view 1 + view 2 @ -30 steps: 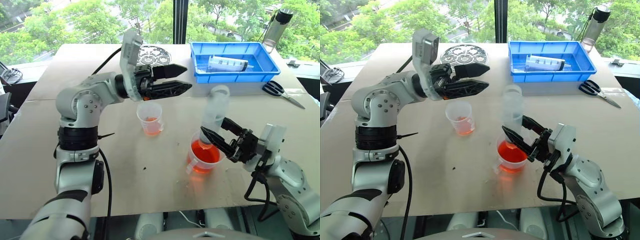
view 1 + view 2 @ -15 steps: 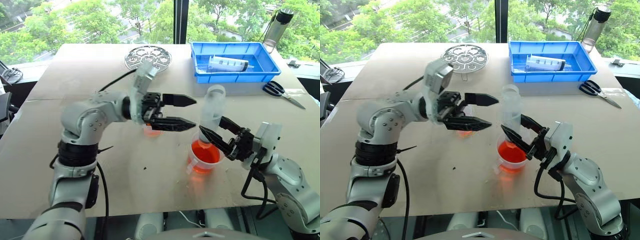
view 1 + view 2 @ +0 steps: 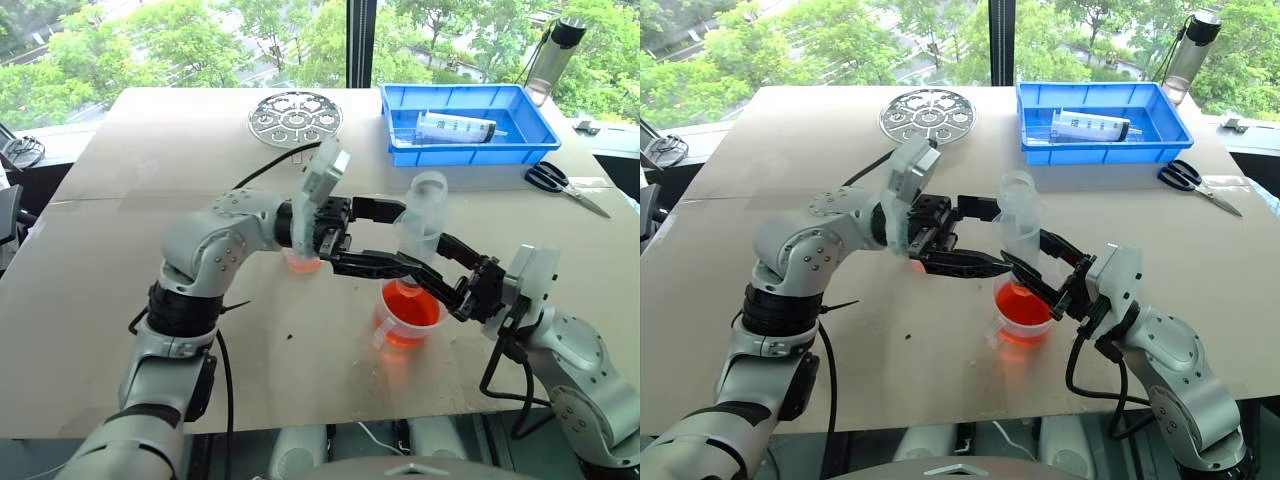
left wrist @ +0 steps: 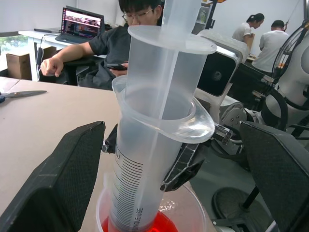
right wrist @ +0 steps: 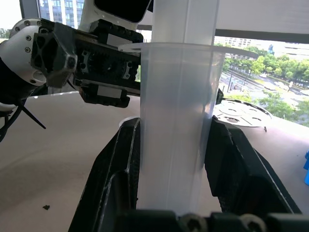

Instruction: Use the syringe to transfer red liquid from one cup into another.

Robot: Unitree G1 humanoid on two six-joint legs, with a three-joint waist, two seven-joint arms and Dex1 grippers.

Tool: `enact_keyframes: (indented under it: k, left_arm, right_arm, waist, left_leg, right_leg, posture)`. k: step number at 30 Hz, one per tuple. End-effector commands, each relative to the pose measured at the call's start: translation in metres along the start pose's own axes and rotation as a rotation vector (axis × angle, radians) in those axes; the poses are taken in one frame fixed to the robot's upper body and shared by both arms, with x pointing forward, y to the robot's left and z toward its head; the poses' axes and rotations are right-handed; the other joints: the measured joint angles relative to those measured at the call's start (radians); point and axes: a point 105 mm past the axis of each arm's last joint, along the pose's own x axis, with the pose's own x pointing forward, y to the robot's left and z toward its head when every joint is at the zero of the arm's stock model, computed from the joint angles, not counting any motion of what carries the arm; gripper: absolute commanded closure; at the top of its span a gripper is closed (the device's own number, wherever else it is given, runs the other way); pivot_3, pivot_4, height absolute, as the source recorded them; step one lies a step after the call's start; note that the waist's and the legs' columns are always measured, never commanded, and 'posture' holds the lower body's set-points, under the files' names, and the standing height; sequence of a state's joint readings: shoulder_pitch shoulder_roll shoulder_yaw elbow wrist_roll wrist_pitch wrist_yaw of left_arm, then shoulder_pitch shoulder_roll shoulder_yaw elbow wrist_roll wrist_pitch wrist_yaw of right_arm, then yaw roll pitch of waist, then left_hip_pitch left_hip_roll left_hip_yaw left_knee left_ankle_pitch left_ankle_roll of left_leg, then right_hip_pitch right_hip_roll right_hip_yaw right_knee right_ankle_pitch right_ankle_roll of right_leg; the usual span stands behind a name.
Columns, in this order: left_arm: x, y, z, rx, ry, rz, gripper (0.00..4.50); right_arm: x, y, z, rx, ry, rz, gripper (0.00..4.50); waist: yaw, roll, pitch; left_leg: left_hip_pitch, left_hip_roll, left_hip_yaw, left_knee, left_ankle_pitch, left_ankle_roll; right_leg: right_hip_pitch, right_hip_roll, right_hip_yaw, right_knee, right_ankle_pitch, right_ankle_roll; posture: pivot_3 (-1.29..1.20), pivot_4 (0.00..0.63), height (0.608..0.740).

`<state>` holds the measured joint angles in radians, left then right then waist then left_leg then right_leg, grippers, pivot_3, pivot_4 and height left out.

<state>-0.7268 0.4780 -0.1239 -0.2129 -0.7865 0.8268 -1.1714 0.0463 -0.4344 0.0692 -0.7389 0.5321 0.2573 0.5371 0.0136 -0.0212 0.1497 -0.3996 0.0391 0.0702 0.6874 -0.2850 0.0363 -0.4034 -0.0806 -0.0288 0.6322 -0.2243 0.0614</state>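
**Fat syringe held upright in the handled beaker**

The right claw [image 3: 437,272] clamps a fat, clear plastic syringe [image 3: 424,215] by its ribbed, graduated barrel, standing it upright with its tip in the handled beaker [image 3: 404,314] of translucent red liquid [image 3: 410,303]. The left claw [image 3: 385,237] spreads wide, its matte black fingers on either side of the barrel without touching. Behind the left claw stands a small handleless cup [image 3: 300,262] on the tan table [image 3: 120,200]. A second fat syringe [image 3: 455,127] lies in a blue plastic tray [image 3: 398,100].

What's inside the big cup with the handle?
Red liquid fills the bottom of the handled cup. The syringe, held by the right pincer, stands in it. Its tip is hidden in the liquid.
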Motion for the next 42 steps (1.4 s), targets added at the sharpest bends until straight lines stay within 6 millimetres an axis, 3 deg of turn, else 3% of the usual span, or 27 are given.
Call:
enact_keyframes:
  k: [1,2,5,9,10,23,30,42]
  left_arm:
    - [0.001,0.000,0.003,0.031,-0.020,0.006,0.00]
    - [0.001,0.000,0.003,0.028,-0.022,0.009,0.00]
    - [0.001,0.003,0.002,0.024,-0.026,0.025,0.81]
    - [0.002,0.004,0.001,0.029,-0.025,0.029,2.60]
    - [0.002,0.004,0.000,0.030,-0.025,0.028,2.74]
    - [0.001,0.003,0.002,0.063,-0.040,0.024,2.83]
    - [0.005,0.002,0.010,0.096,-0.056,0.018,2.84]
    - [0.003,0.004,0.016,0.135,-0.056,0.033,2.84]
  right_arm:
    - [0.003,0.006,0.018,-0.037,-0.065,0.024,3.04]
    - [0.003,0.006,0.018,-0.038,-0.065,0.024,3.04]
    - [0.003,0.007,0.018,-0.039,-0.067,0.025,3.04]
    - [0.003,0.007,0.018,-0.041,-0.068,0.026,3.08]
    - [0.003,0.007,0.018,-0.041,-0.068,0.026,3.18]
    - [0.000,0.007,0.009,0.008,0.026,0.058,3.24]
    - [-0.001,0.006,0.006,-0.009,0.051,0.055,0.08]
    - [-0.007,-0.005,0.002,-0.126,0.097,0.002,0.00]
  waist:
    - [0.000,0.000,0.000]
    - [0.000,0.000,0.000]
    - [0.000,0.000,0.000]
    - [0.000,0.000,0.000]
    - [0.000,0.000,0.000]
    - [0.000,0.000,0.000]
    - [0.000,0.000,0.000]
    - [0.000,0.000,0.000]
  left_leg:
    - [0.000,0.000,0.000,0.000,0.000,0.000]
    - [0.000,0.000,0.000,0.000,0.000,0.000]
    - [0.000,0.000,0.000,0.000,0.000,0.000]
    - [0.000,0.000,0.000,0.000,0.000,0.000]
    - [0.000,0.000,0.000,0.000,0.000,0.000]
    - [0.000,0.000,0.000,0.000,0.000,0.000]
    - [0.000,0.000,0.000,0.000,0.000,0.001]
    - [0.000,0.000,0.000,0.000,0.000,0.000]
  right_leg:
    - [0.000,0.000,0.000,0.000,0.000,0.000]
    - [0.000,0.000,0.000,0.000,0.000,0.000]
    - [0.000,0.000,0.000,0.000,0.000,0.000]
    - [0.000,0.000,0.000,0.000,0.000,0.000]
    - [0.000,0.000,0.000,0.000,0.000,0.000]
    - [0.000,0.000,0.000,0.000,0.000,0.000]
    - [0.000,0.000,0.000,0.000,0.000,0.000]
    - [0.000,0.000,0.000,0.000,0.000,0.000]
  posture:
    - [0.00,0.150,0.740]
    - [0.00,0.150,0.740]
    - [0.00,0.150,0.740]
    - [0.00,0.150,0.740]
    - [0.00,0.150,0.740]
    - [0.00,0.150,0.740]
    - [0.00,0.150,0.740]
    - [0.00,0.150,0.740]
